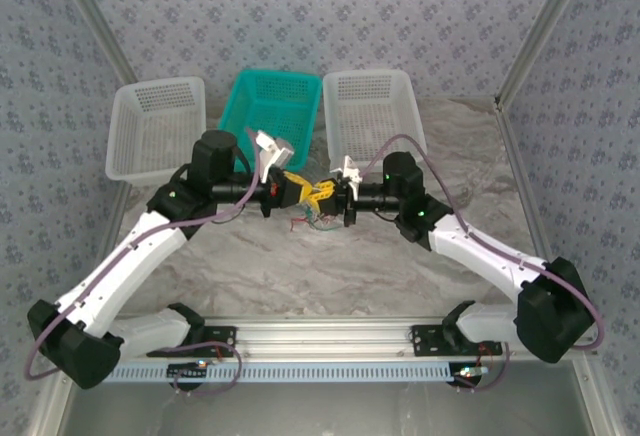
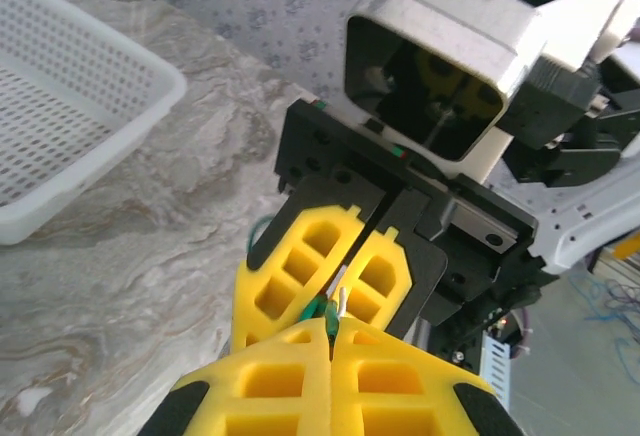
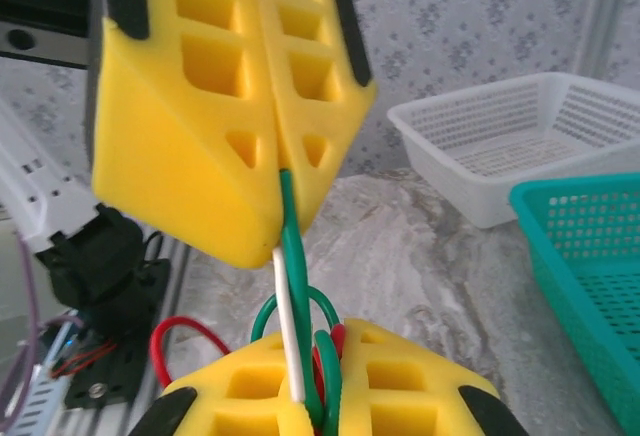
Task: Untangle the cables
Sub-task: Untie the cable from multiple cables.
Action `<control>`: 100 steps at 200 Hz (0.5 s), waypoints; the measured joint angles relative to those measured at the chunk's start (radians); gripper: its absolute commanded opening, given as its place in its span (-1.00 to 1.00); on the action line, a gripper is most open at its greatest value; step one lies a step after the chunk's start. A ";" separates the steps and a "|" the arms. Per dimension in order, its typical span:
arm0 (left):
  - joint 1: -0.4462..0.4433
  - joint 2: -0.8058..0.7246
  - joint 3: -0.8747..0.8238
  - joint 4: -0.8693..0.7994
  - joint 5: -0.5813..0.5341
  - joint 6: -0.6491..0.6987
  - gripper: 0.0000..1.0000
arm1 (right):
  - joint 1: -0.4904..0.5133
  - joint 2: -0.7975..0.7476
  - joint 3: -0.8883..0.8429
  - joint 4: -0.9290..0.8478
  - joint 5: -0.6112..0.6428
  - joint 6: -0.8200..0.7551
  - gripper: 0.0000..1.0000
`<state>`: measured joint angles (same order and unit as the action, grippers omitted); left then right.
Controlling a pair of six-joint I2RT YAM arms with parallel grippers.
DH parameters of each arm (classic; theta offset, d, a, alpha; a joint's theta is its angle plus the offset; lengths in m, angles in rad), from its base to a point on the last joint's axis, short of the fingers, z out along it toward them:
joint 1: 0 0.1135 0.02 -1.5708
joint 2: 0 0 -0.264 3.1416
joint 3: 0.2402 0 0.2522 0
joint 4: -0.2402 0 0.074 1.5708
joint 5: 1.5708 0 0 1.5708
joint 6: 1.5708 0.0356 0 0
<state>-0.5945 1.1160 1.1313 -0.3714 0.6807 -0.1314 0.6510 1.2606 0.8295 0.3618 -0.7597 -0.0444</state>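
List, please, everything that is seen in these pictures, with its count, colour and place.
table: one, grey marbled, under everything
teal basket: one, teal, far side, middle
left white basket: one, white, left of the teal one
right white basket: one, white, right of the teal one
cables: at least three, green, white and red, a small clump over the table's middle
arms: two, white and black, reaching from the near edge
left tool: one, yellow fingers, shut on the cables
right tool: one, yellow fingers, shut on the cables
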 measured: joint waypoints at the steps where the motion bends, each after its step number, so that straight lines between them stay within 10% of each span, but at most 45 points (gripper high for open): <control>1: -0.001 -0.001 0.000 0.000 -0.003 0.000 -1.00 | 0.000 0.000 0.000 0.000 0.003 0.000 -0.88; 100: 0.021 -0.190 0.043 -0.049 -0.426 -0.057 -1.00 | -0.089 0.053 -0.021 -0.092 0.278 0.164 -0.84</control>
<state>-0.5735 0.9257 1.1740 -0.4202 0.2543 -0.1886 0.5621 1.3140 0.8082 0.2695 -0.4816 0.1192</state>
